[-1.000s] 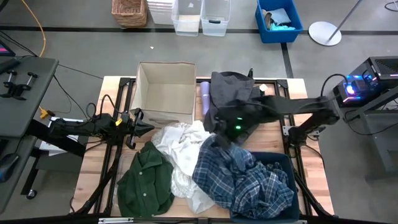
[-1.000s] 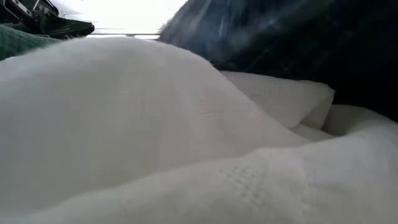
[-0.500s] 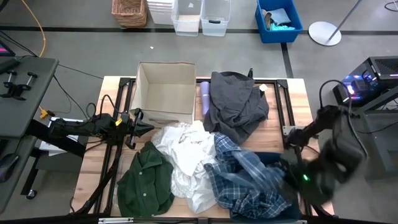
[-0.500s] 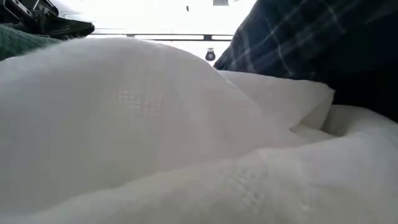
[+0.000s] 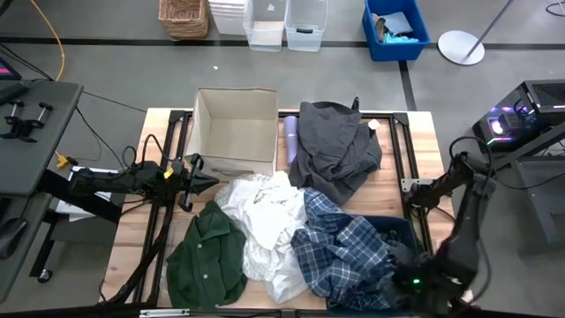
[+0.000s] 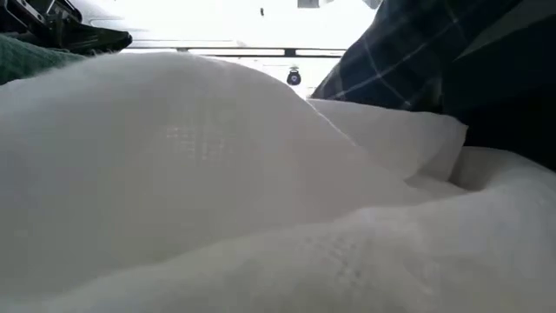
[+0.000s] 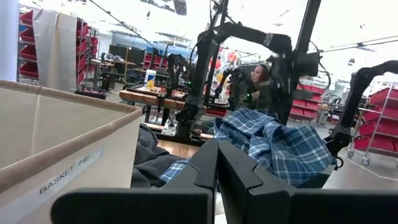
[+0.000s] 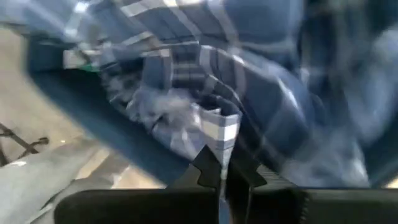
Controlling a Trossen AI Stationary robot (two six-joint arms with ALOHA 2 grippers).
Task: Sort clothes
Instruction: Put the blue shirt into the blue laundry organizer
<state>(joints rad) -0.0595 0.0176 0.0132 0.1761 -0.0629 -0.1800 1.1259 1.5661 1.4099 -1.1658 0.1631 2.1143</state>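
The blue-and-white plaid shirt (image 5: 344, 256) lies heaped at the near right, partly over a dark blue bin (image 5: 388, 226). My right gripper (image 5: 404, 279) is shut on it at the bin's near end. The dark grey garment (image 5: 335, 150) lies at the far middle. White thin fabric (image 5: 260, 221) and the dark green shirt (image 5: 207, 256) lie spread on the table near the front. My left gripper (image 5: 201, 181) is shut and empty at the left, beside the cardboard box; it touches nothing. My right gripper pinches a bunched fold of the plaid shirt (image 8: 219, 132) between its two fingertips. The cloth spreads away beyond the fingers (image 8: 205, 163). The rest of the shirt (image 5: 340, 252) rests heaped on the bin and on the white fabric.
An open cardboard box (image 5: 237, 128) marked as a basket stands at the far left. A pale purple roll (image 5: 291, 137) lies between it and the grey garment. In the low view, white fabric (image 6: 191, 183) fills the foreground. Bins and a wicker basket stand on the floor beyond the table.
My right gripper has swept from the table's middle, by the grey garment, toward the right and then the near edge. It has drawn the plaid shirt's upper part with it over the blue bin. The shirt's lower heap has stayed roughly in place.
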